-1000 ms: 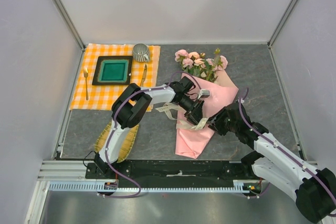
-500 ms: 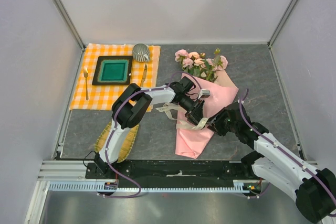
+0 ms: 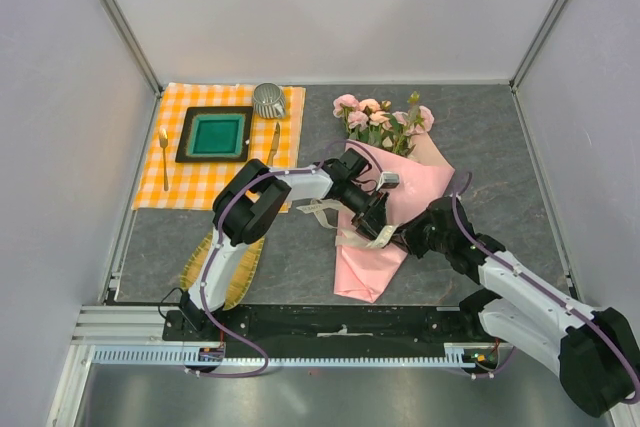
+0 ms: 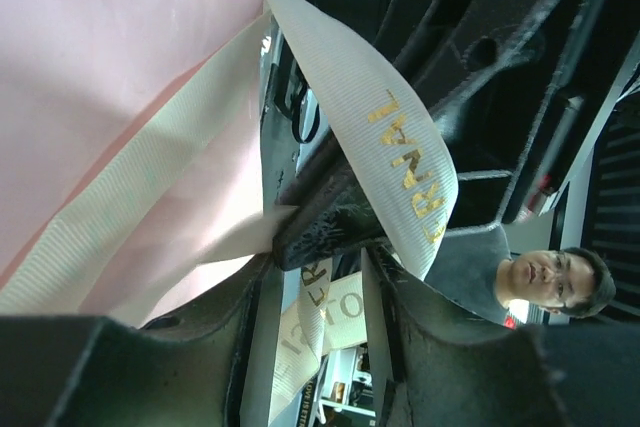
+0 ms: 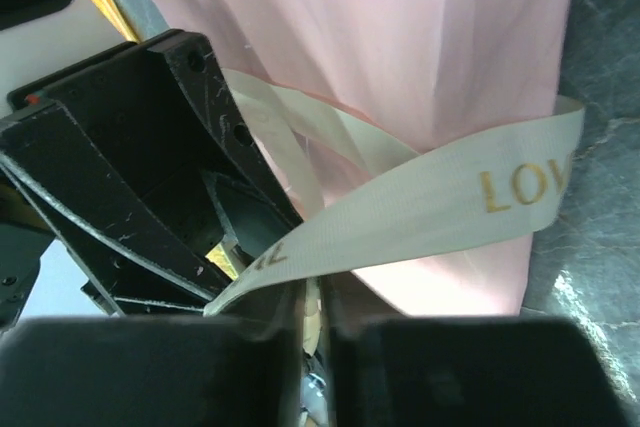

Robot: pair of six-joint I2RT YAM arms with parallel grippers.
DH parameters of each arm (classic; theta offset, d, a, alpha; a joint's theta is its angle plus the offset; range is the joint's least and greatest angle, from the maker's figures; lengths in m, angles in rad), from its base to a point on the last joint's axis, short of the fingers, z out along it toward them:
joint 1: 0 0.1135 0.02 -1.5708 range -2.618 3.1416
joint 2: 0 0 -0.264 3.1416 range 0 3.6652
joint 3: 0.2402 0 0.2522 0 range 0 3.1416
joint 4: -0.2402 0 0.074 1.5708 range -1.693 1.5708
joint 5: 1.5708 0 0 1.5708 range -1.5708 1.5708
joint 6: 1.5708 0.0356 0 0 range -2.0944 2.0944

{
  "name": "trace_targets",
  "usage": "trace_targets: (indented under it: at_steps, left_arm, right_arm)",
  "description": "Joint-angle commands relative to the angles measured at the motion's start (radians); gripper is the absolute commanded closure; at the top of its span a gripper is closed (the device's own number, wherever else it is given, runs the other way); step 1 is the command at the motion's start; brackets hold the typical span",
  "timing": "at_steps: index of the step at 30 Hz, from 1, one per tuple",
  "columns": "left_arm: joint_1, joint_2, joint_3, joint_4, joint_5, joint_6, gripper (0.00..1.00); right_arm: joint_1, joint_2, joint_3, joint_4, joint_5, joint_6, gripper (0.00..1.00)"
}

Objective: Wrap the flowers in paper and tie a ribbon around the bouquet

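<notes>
The top view is lit brightly and evenly from above, and only soft, short shadows are cast on the table (image 3: 500, 137) beside the arms. In both wrist views the near fingers (image 4: 150, 367) are rendered dark and blurred, while the gold lettering on the ribbon (image 5: 450, 197) is kept sharp. The paper (image 4: 120, 37) is slightly washed out. Pale glare is seen on the table at the right wrist view's lower right.

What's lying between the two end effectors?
The cream ribbon, stretched across the pink paper; the right wrist view shows it clearest.
</notes>
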Motion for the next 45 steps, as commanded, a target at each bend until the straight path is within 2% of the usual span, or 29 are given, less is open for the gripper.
trace_targets:
  at_steps: [1, 4, 7, 12, 14, 15, 18, 19, 20, 22, 24, 25, 27, 30, 32, 34, 37, 41, 44, 45]
  left_arm:
    - [-0.007, -0.082, -0.009, 0.088, 0.023, -0.069, 0.55]
    - [-0.001, -0.111, -0.026, 0.091, 0.000, -0.069, 0.52]
    - [0.032, -0.151, -0.050, 0.052, -0.081, -0.055, 0.47]
    - [0.112, -0.265, -0.108, -0.048, -0.251, -0.014, 0.45]
    - [0.132, -0.300, -0.124, -0.097, -0.323, -0.012, 0.21]
    - [0.137, -0.338, -0.135, -0.111, -0.351, -0.011, 0.19]
    - [0.154, -0.424, -0.161, -0.175, -0.524, -0.022, 0.26]
    - [0.158, -0.444, -0.167, -0.189, -0.572, -0.019, 0.31]
    - [0.163, -0.464, -0.168, -0.217, -0.676, -0.014, 0.34]
    - [0.166, -0.475, -0.153, -0.246, -0.750, 0.032, 0.35]
    - [0.171, -0.447, -0.090, -0.341, -0.825, 0.079, 0.31]
    - [0.171, -0.402, -0.067, -0.381, -0.860, 0.101, 0.25]
    - [0.171, -0.365, -0.014, -0.473, -0.958, 0.150, 0.23]
    - [0.177, -0.349, -0.024, -0.464, -1.089, 0.167, 0.20]
    - [0.183, -0.332, -0.029, -0.450, -1.144, 0.169, 0.13]
    - [0.183, -0.320, -0.012, -0.435, -1.178, 0.173, 0.06]
    - [0.195, -0.288, 0.012, -0.413, -1.177, 0.187, 0.04]
    - [0.210, -0.216, 0.088, -0.441, -1.142, 0.207, 0.03]
    - [0.218, -0.156, 0.100, -0.444, -1.051, 0.204, 0.03]
    - [0.221, -0.142, 0.100, -0.444, -1.046, 0.199, 0.07]
  right_arm:
    - [0.002, 0.000, -0.027, 0.088, -0.047, 0.079, 0.99]
    - [0.002, -0.028, -0.054, 0.064, -0.042, 0.111, 1.00]
    - [0.002, -0.080, -0.088, 0.018, -0.025, 0.117, 1.00]
    - [0.002, -0.122, -0.035, -0.160, 0.019, -0.037, 1.00]
    - [0.002, -0.111, -0.010, -0.200, 0.027, -0.081, 1.00]
    - [0.002, -0.108, 0.022, -0.244, 0.032, -0.133, 1.00]
    - [0.004, -0.099, 0.088, -0.297, 0.051, -0.226, 1.00]
    - [0.002, -0.076, 0.111, -0.335, 0.070, -0.297, 1.00]
    - [0.004, -0.066, 0.136, -0.369, 0.088, -0.332, 1.00]
    - [0.004, -0.043, 0.191, -0.439, 0.108, -0.418, 1.00]
    - [0.004, -0.036, 0.229, -0.476, 0.122, -0.464, 1.00]
    - [0.004, -0.022, 0.237, -0.483, 0.130, -0.477, 1.00]
    - [0.002, -0.005, 0.251, -0.486, 0.121, -0.510, 1.00]
    - [0.004, 0.021, 0.256, -0.475, 0.101, -0.517, 1.00]
    - [0.002, 0.027, 0.257, -0.470, 0.101, -0.514, 1.00]
    - [0.004, 0.032, 0.265, -0.469, 0.104, -0.521, 1.00]
    - [0.002, 0.046, 0.282, -0.481, 0.104, -0.544, 1.00]
    - [0.004, 0.065, 0.308, -0.498, 0.116, -0.586, 1.00]
    - [0.004, 0.087, 0.360, -0.527, 0.140, -0.615, 1.00]
    - [0.004, 0.099, 0.372, -0.532, 0.145, -0.621, 1.00]
